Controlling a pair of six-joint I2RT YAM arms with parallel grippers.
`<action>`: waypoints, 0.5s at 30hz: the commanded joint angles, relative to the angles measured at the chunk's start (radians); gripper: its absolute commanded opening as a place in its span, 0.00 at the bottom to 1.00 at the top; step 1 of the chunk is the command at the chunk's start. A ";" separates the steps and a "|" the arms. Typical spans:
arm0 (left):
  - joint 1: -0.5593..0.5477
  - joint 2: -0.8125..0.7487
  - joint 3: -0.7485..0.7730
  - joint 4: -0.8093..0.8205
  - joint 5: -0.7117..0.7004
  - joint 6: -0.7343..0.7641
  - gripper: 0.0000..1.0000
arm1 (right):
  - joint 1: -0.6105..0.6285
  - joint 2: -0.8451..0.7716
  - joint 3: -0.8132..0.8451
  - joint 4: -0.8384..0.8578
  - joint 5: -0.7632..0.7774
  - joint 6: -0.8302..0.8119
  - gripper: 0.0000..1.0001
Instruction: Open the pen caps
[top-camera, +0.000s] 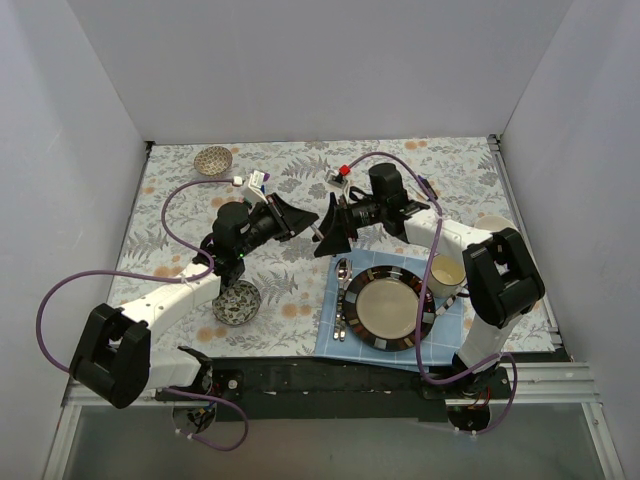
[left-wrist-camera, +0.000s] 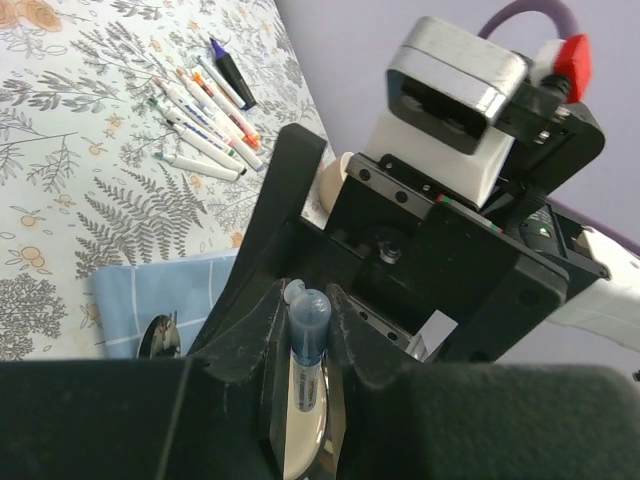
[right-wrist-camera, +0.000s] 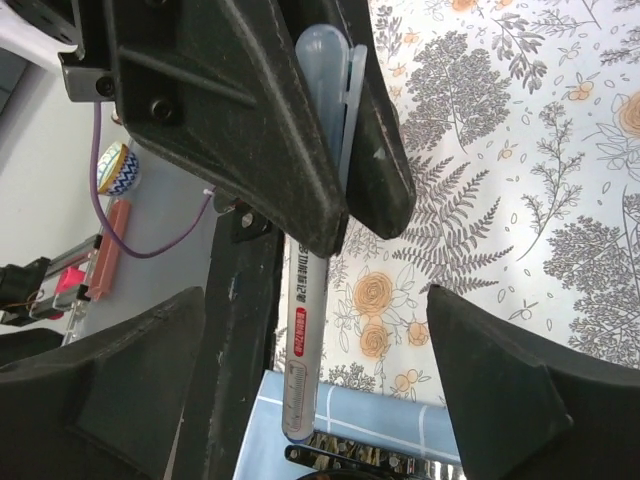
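Now left hand (right-wrist-camera: 335, 150) grips 1 pen (right-wrist-camera: 303, 340) at clear cap (right-wrist-camera: 322, 70) end, above tabletop (right-wrist-camera: 520, 150); long axis points straight to right hand (right-wrist-camera: 315, 300), open, fingers (right-wrist-camera: 520, 390) either side of it; right hand nearer free end.

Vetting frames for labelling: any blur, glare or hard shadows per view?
Top external: even light, soft shadows, no harsh glare. Left wrist: loose pens sharp, bottom foreground a black blur. Right wrist: print on the held pen crisp, own fingers dark and soft.
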 joint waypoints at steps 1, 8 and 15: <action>-0.006 -0.001 -0.009 0.056 0.047 -0.019 0.00 | -0.006 -0.037 -0.042 0.183 -0.052 0.107 0.98; -0.009 0.010 -0.032 0.104 0.061 -0.037 0.00 | -0.026 -0.001 -0.191 0.862 -0.097 0.661 0.76; -0.016 0.033 -0.029 0.121 0.075 -0.042 0.00 | -0.031 0.031 -0.190 1.017 -0.109 0.822 0.39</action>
